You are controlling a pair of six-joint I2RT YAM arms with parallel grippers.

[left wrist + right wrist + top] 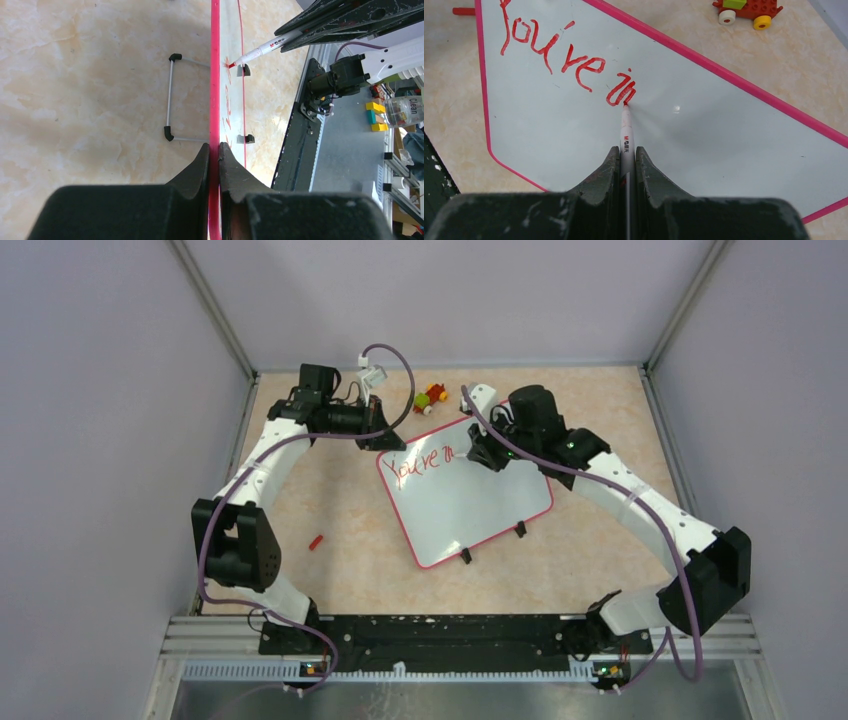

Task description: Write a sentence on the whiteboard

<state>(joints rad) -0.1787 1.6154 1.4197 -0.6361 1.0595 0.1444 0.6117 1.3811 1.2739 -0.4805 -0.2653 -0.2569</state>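
The whiteboard (pixel 470 502) lies tilted mid-table, white with a pink-red rim and two black clips on its near edge. Red lettering (pixel 420 462) on it reads "You're in"; it shows plainly in the right wrist view (pixel 569 57). My left gripper (pixel 383 440) is shut on the board's far-left rim (pixel 215 90). My right gripper (pixel 487 456) is shut on a white marker (pixel 626 137), whose red tip touches the board at the end of the last letter. The marker also shows in the left wrist view (pixel 262 49).
A small red, yellow and green toy car (pixel 431 397) sits just beyond the board's far edge, also in the right wrist view (pixel 746 11). A red marker cap (pixel 316 541) lies on the table left of the board. A wire stand (pixel 172 97) folds out under the board.
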